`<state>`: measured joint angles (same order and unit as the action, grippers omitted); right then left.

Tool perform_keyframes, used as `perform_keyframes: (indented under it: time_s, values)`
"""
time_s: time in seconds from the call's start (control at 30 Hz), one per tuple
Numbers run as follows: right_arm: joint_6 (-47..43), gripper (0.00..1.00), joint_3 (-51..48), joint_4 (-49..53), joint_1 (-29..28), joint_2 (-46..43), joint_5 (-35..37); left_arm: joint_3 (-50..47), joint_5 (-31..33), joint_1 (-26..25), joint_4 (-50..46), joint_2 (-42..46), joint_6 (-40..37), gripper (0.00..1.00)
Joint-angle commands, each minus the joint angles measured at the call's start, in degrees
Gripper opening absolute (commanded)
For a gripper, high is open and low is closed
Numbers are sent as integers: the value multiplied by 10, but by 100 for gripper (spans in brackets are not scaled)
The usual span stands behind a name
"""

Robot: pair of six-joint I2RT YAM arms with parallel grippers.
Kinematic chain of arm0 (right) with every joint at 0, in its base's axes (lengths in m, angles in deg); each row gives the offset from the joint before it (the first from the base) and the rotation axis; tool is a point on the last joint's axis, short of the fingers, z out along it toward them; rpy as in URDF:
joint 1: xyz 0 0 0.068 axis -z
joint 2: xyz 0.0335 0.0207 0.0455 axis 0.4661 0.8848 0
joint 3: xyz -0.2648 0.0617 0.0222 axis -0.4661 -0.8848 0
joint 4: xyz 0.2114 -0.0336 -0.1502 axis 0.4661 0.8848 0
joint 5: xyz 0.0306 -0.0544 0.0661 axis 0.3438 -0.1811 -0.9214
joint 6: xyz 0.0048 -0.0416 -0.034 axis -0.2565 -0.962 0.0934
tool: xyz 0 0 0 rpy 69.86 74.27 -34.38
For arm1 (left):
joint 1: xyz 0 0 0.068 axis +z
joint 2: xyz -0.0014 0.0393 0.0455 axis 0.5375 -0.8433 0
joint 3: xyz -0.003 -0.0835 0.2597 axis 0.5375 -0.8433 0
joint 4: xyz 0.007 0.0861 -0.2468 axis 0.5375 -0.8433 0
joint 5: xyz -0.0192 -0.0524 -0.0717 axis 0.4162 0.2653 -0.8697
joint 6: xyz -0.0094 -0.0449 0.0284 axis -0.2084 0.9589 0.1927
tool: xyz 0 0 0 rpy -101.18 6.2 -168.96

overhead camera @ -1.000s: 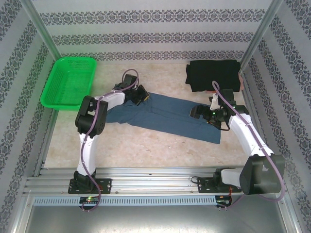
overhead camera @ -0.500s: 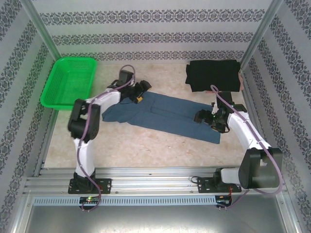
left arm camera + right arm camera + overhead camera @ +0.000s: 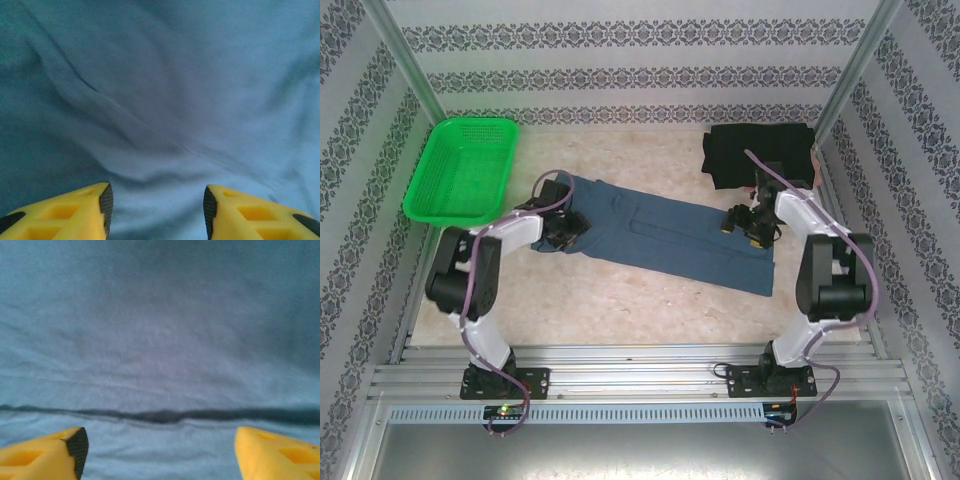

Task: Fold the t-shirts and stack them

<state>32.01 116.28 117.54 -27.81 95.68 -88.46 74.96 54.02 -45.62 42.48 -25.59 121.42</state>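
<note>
Versus 1 s ago: finds left gripper shifted to the 9 o'clock end of the slate-blue t-shirt, right gripper lowered near 2 o'clock. Shows both over blue cloth, fingers parted, left moderately, right wide, gripping nothing. Shirt flat mid-table. Beyond: black t-shirt folded at 1 o'clock, green basket at 10 o'clock.

Dusty slate-blue t-shirt folded into a long narrow band, lying flat and slanted across the middle, left end farther back than the right. Soft creases and a dark fold line up close. Solid black t-shirt folded into a chunky rectangle in the far right corner.
</note>
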Motion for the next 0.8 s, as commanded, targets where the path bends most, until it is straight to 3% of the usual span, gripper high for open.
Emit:
perform_keyframes:
  time_s: [0.0, 0.23, 0.4, 0.6, 0.77]
  values:
    - [38, 73, 5, 21, -20, 43, 31, 81, 62, 2, -1, -65, -7, 50]
    - [137, 68, -99, -34, -53, 21, 18, 281, 81, 13, -79, -232, -57, 48]
    - [206, 71, -121, -42, -122, -19, -4, 570, 57, 13, -188, -405, -105, 47]
    - [355, 72, -182, -134, -219, -28, -66, 882, -34, 13, -219, -607, -70, 47]
    - [513, 73, -187, -238, -334, -20, -73, 895, -101, 23, -111, -654, -2, 47]
